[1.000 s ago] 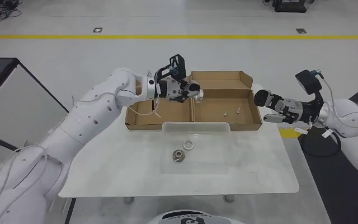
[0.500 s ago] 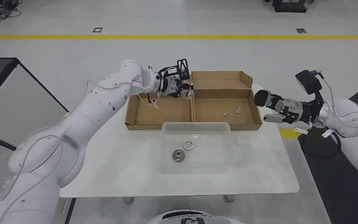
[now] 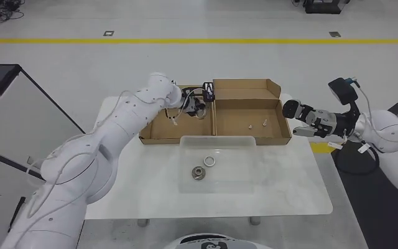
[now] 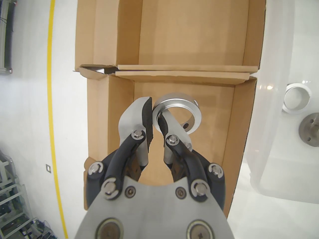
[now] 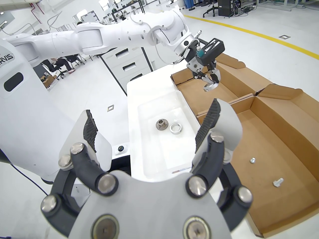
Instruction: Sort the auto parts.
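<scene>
Across the white table sat the cardboard box, and over its left compartment hung your left gripper. Its jaws were nearly closed, pinching the wall of a silver ring with one finger inside the bore and one outside. That thin bite was your risk: the ring could have pivoted or slipped free. I could not tell how high it hung above the box floor, so a release might have let it bounce or roll over the divider toward the bolts in the right compartment. The clear tray in front held a white ring and a grey flange. Your right gripper hung wide open and empty beside the box's right end.
</scene>
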